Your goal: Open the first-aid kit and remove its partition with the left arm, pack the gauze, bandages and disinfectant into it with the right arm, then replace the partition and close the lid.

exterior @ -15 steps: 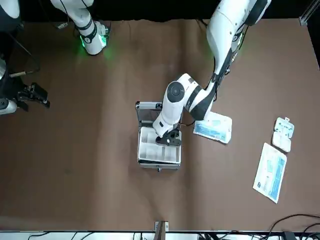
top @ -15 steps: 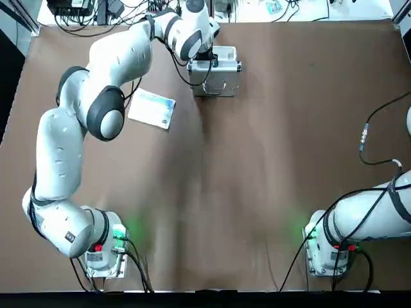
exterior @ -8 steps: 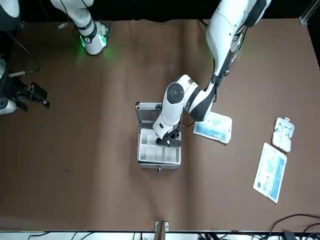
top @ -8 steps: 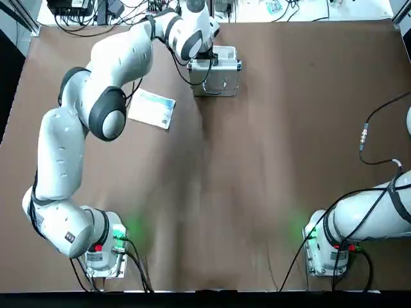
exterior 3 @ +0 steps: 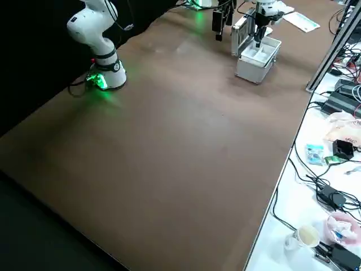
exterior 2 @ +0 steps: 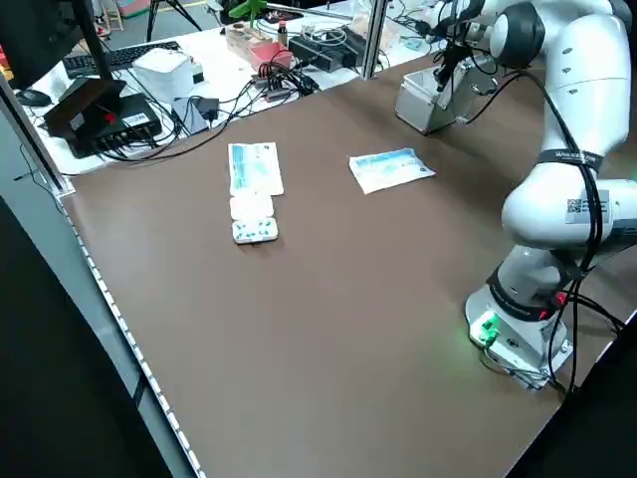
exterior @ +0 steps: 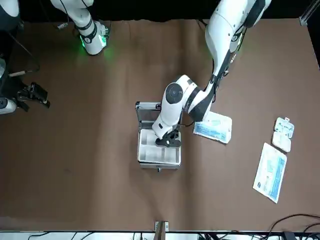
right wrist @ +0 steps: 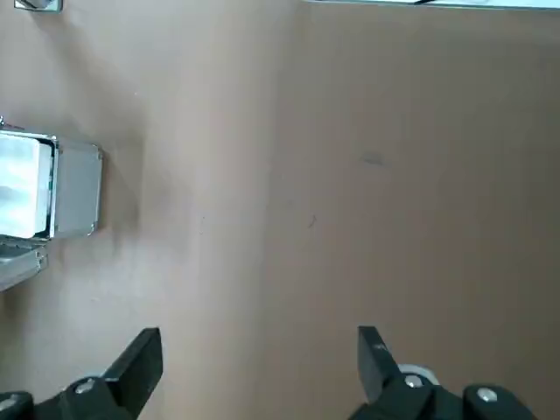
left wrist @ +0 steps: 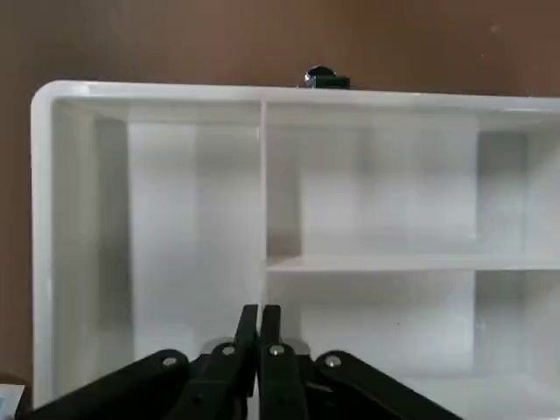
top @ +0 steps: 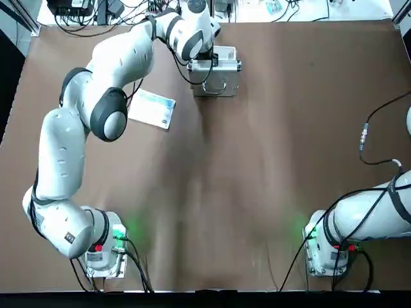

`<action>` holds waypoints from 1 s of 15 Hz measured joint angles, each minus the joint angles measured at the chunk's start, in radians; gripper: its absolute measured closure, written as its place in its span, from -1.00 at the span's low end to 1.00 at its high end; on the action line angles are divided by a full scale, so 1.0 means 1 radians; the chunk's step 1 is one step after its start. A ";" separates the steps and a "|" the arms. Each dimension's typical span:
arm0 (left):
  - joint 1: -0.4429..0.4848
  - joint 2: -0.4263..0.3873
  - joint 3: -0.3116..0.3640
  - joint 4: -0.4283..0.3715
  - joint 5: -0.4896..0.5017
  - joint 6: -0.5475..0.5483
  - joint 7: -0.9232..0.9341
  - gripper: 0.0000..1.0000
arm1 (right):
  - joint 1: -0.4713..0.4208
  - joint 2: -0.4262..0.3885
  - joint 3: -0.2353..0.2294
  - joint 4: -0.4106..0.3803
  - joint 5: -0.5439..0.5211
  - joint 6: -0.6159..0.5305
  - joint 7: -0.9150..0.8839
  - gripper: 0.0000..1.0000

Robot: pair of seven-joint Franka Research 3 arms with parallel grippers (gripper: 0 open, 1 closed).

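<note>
Holding still: the left arm, above the open first-aid kit.
Top view: the left arm (top: 61, 154) reaches over the kit, its lid (top: 218, 86) swung open on the robot's side. Front view: the left gripper (exterior: 168, 142) is over the divided white tray (exterior: 150, 152) in the kit (exterior: 159, 165); one blue-printed packet (exterior: 214, 131) lies beside it, another packet (exterior: 269, 175) farther to my left, next to an open white box (exterior: 282, 142). Left wrist view: my left fingers are closed together above the tray. Right wrist view: the right gripper (right wrist: 260, 332) is spread open, idle, well apart from the kit.
</note>
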 joint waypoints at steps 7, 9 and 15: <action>-0.017 0.031 0.002 0.008 0.001 0.028 -0.044 0.93 | -0.005 0.000 -0.004 0.000 0.000 0.002 0.000 -0.97; -0.017 0.033 0.002 0.009 0.001 0.033 -0.053 0.93 | -0.005 0.001 -0.004 0.000 0.000 0.002 0.000 -0.97; -0.017 0.033 0.010 0.014 0.001 0.028 -0.054 0.93 | -0.004 0.001 -0.004 0.000 0.001 0.002 0.000 -0.97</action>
